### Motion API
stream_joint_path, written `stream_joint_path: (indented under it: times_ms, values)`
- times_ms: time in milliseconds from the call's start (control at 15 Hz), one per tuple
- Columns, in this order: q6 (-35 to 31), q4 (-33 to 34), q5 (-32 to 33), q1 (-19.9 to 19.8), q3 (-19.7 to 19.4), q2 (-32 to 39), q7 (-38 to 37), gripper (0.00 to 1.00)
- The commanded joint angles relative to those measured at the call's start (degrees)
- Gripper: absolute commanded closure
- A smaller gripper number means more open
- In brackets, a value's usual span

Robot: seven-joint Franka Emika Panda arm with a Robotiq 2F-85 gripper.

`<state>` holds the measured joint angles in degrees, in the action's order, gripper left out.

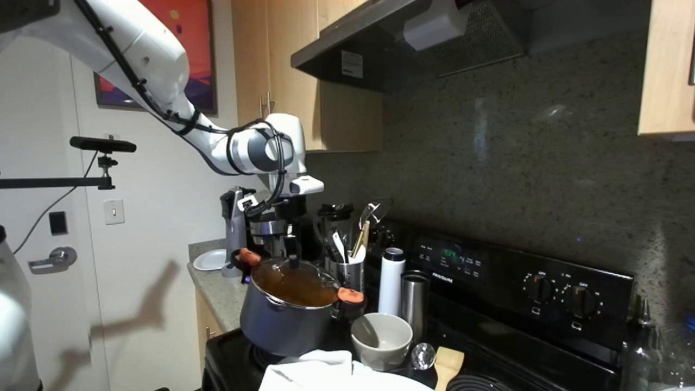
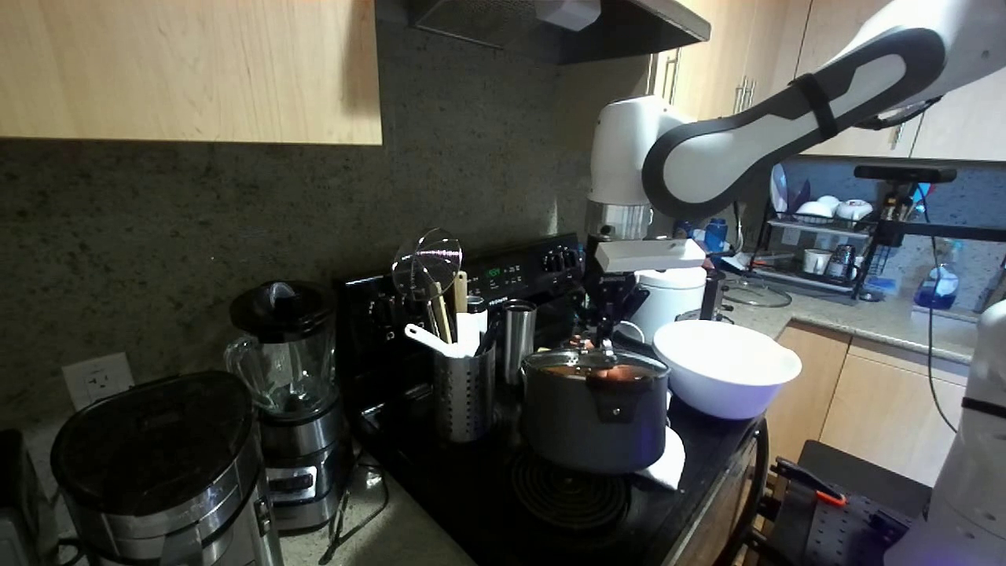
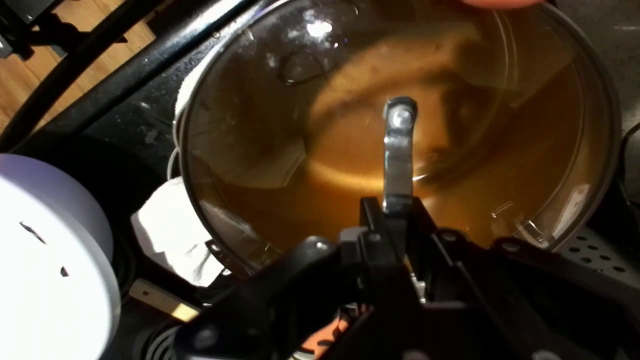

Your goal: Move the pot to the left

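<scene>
"Speckled dark stone [image 1: 516,163] rises behind the stovetop [image 2: 471,487], and FRIGIDAIRE reads across the black control panel [image 1: 500,278]."

"Where's the pot?"

"Directly beneath my gripper [image 3: 395,212]. The pot [image 1: 285,328] is at the stovetop, partly over a coil burner [image 2: 571,501]; whether its base touches, I can't tell. Its glass lid [image 3: 350,150] is on, amber-brown showing through, and orange covers [image 1: 350,295] sit on its side handles."

"And your grip?"

"Clenched on the metal lid handle [image 3: 398,150]; in the wrist view its strip pokes out from my pinch."

"What stands around it?"

"Just beside the pot, in an exterior view, I see a grey bowl [image 1: 381,347], then a white bottle [image 1: 391,285] with a dark cap and a steel tumbler [image 1: 415,307]. A perforated utensil holder [image 2: 464,401] is near too. A large white bowl [image 3: 45,270] stands close, and in the wrist view a white cloth [image 3: 172,227] lies in the gap between it and the pot. Farther off, I make out a blender [image 2: 291,369]."

"Any more writing?"

"OFF shows above two knobs [image 1: 539,289]. Green digits [image 1: 449,253] on the panel look like 934, though blur leaves me unsure. Up on the range hood [image 1: 374,41], a pale label [image 1: 352,64] carries print too small for me to read."
</scene>
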<state>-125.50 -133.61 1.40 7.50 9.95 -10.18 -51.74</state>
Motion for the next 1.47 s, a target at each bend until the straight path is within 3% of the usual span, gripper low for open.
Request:
stream_joint_path:
  times_ms: [0,867,1400]
  values:
    - [-2.09,-0.39,-2.14,0.70,0.87,-1.68,2.30,0.96]
    - [-16.65,-4.82,2.12,1.20,3.50,2.30,-1.66,0.96]
    - [-22.43,-6.48,15.09,0.49,3.76,2.55,-12.45,0.96]
